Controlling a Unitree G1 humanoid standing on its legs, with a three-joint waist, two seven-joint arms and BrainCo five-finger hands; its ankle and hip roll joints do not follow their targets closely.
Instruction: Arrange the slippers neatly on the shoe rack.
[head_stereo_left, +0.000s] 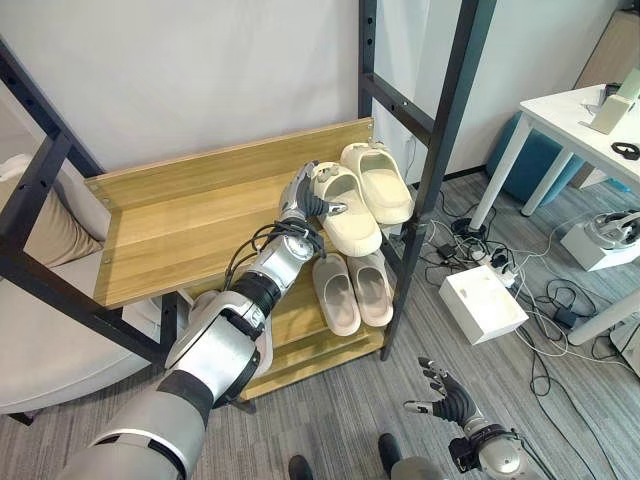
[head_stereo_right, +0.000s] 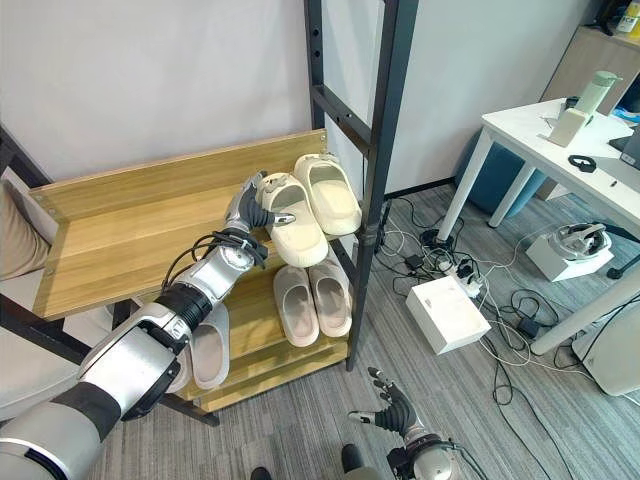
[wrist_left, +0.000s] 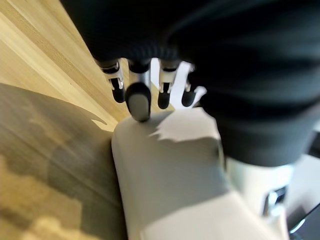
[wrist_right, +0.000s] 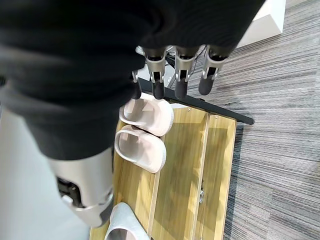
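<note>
Two cream slippers lie side by side at the right end of the shoe rack's upper wooden shelf (head_stereo_left: 190, 230). My left hand (head_stereo_left: 300, 200) is at the nearer cream slipper (head_stereo_left: 352, 222), thumb over its footbed and fingers (wrist_left: 117, 82) along its outer side, open around the side wall. The farther cream slipper (head_stereo_left: 380, 182) lies just to its right. A pink pair (head_stereo_left: 352, 288) sits on the lower shelf (head_stereo_left: 310, 345), also visible as the pink pair (wrist_right: 145, 130) past my right hand's fingers. A grey slipper (head_stereo_right: 205, 345) lies on the lower shelf under my left arm. My right hand (head_stereo_left: 445, 400) hangs low over the floor, fingers spread.
The rack's black post (head_stereo_left: 440, 130) stands right beside the cream slippers. A white box (head_stereo_left: 482, 303) and loose cables lie on the grey floor to the right. A white table (head_stereo_left: 570, 120) stands at the far right, and a beige cushion (head_stereo_left: 45, 235) sits left of the rack.
</note>
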